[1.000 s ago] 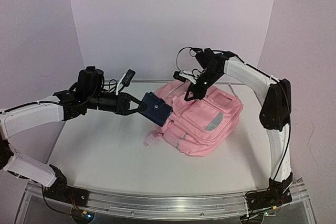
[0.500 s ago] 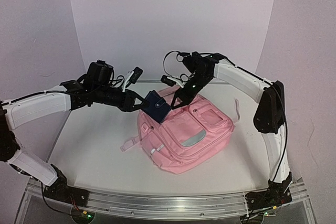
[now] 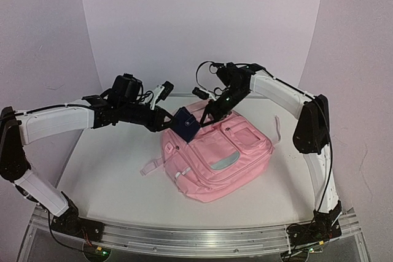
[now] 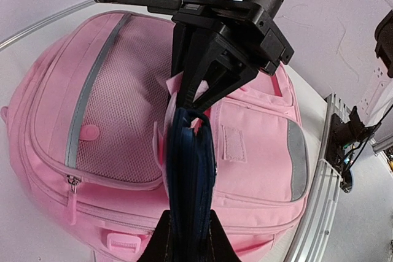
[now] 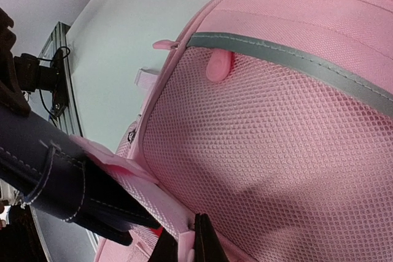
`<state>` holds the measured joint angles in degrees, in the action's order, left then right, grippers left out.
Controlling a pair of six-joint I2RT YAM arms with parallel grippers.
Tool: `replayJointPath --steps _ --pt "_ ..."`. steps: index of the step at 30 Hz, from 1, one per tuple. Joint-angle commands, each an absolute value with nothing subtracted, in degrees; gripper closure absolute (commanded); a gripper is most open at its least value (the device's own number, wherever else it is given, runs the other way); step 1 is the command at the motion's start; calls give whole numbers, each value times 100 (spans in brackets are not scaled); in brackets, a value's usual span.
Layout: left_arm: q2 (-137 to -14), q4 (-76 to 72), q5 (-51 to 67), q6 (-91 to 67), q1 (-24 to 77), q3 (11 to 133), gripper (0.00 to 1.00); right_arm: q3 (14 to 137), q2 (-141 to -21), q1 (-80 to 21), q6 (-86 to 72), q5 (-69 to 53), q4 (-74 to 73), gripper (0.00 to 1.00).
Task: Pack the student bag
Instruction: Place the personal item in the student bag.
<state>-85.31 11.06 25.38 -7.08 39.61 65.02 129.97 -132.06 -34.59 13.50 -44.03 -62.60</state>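
We see student bag point(image 3: 221, 157) dragged leftward within last second. Right gripper point(image 3: 209, 113) pinches its top edge; left gripper point(image 3: 168, 121) clamps navy zip case point(image 3: 185, 124) at opening, possibly partly in. Insertion close.

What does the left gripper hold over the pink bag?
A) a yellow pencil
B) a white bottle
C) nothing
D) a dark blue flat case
D: the left gripper is shut on the dark blue case, which hangs above the student bag.
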Motion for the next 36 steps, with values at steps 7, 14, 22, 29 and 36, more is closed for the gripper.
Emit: replayJointPath --steps 7,14,22,29,36 --pt "-9044 587 2051 -717 3984 6947 100 13493 -13123 -3368 812 -3268 -5942 43" --pt "-9249 1042 2047 -859 3963 7187 100 12378 -11912 -3440 2547 -3094 -6132 42" --pt "-9381 1327 2437 -1456 3874 7405 100 11690 -11637 -3907 4068 -2282 -6390 56" --pt "-9317 1231 2548 -1743 3784 7282 100 12173 -12232 -3946 4271 -2222 -6440 53" --pt "-9395 1153 2753 -1818 3730 7219 100 12106 -12524 -3946 4538 -2179 -6583 47"
